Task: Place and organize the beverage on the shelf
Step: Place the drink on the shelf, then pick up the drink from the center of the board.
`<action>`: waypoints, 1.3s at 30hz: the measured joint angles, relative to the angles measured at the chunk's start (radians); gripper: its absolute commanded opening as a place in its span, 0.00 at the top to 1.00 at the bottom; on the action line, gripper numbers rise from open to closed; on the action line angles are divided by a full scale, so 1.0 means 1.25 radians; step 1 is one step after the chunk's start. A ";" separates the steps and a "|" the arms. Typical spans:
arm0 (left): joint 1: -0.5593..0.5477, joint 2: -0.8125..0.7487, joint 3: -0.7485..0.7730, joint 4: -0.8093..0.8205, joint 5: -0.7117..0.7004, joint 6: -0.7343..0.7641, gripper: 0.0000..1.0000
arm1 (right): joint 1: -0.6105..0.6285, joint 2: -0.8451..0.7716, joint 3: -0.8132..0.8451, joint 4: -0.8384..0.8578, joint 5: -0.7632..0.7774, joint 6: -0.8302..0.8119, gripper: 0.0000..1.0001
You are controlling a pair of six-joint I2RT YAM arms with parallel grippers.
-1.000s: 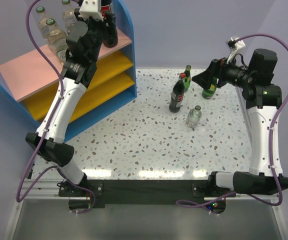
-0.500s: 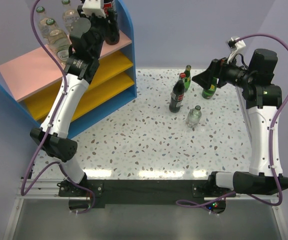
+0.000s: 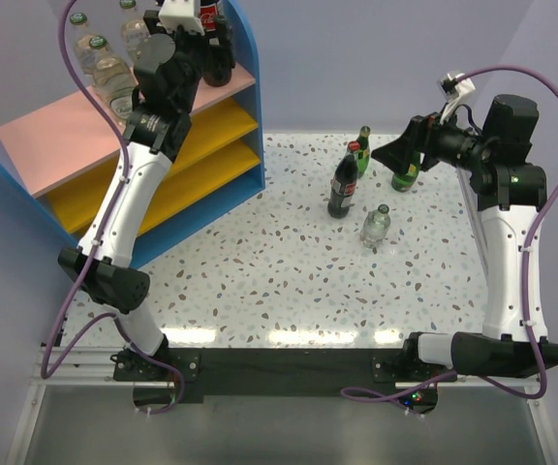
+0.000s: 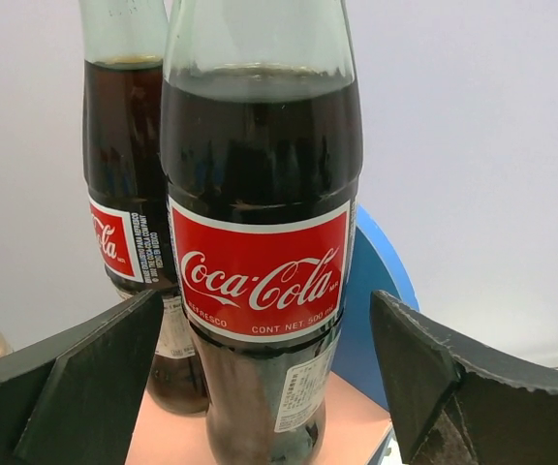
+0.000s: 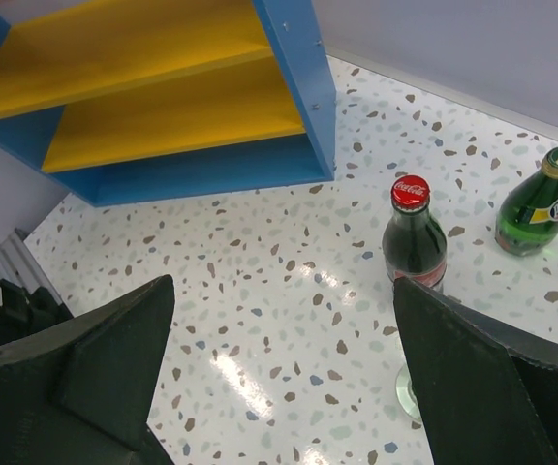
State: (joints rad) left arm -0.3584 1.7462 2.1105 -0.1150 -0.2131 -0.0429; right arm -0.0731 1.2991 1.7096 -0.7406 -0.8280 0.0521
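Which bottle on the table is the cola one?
The dark red-capped bottle, leftmost of the four. Behind it stands a green glass bottle, another green one is to its right, and a clear bottle stands in front.

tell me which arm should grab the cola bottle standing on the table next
Right. The right gripper hovers open near that cola bottle; the left gripper is far off at the shelf, straddling a shelved bottle.
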 measured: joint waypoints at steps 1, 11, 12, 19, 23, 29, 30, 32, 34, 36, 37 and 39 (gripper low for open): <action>0.000 -0.002 0.000 -0.001 0.001 0.000 0.07 | 0.000 0.000 0.000 0.000 -0.002 0.000 0.02; 0.000 -0.077 -0.024 -0.014 0.017 0.000 0.05 | 0.000 -0.002 -0.009 0.000 -0.025 -0.001 0.02; 0.000 -0.087 -0.027 -0.016 0.019 0.000 0.05 | 0.000 -0.003 -0.009 0.000 -0.026 -0.001 0.02; 0.000 -0.144 -0.045 -0.030 0.048 -0.008 0.04 | 0.000 -0.009 -0.013 -0.002 -0.045 -0.014 0.02; 0.002 -0.168 -0.044 -0.055 0.082 -0.022 0.04 | 0.000 -0.009 -0.013 -0.015 -0.045 -0.054 0.02; 0.003 -0.217 -0.044 -0.136 0.157 -0.041 0.02 | 0.000 -0.002 -0.012 -0.085 -0.043 -0.153 0.02; 0.003 -0.229 -0.044 -0.154 0.175 -0.042 0.02 | 0.000 0.002 -0.012 -0.099 -0.042 -0.171 0.02; 0.003 -0.257 -0.044 -0.187 0.212 -0.042 0.01 | 0.000 0.015 -0.011 -0.126 -0.038 -0.204 0.02; 0.003 -0.291 -0.050 -0.218 0.248 -0.041 0.01 | 0.005 0.033 -0.009 -0.153 -0.025 -0.234 0.02; 0.003 -0.336 -0.082 -0.236 0.281 -0.041 0.01 | 0.013 0.055 -0.005 -0.175 -0.007 -0.260 0.02; 0.003 -0.365 -0.110 -0.239 0.296 -0.041 0.01 | 0.019 0.063 -0.004 -0.184 0.003 -0.269 0.02; 0.003 -0.422 -0.175 -0.250 0.324 -0.041 0.01 | 0.038 0.080 -0.002 -0.200 0.028 -0.289 0.02</action>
State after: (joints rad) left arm -0.3546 1.2186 1.8919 -0.4278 0.1921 -0.0940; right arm -0.0261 1.3994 1.7065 -0.9901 -0.7925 -0.3096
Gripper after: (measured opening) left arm 0.985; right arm 0.982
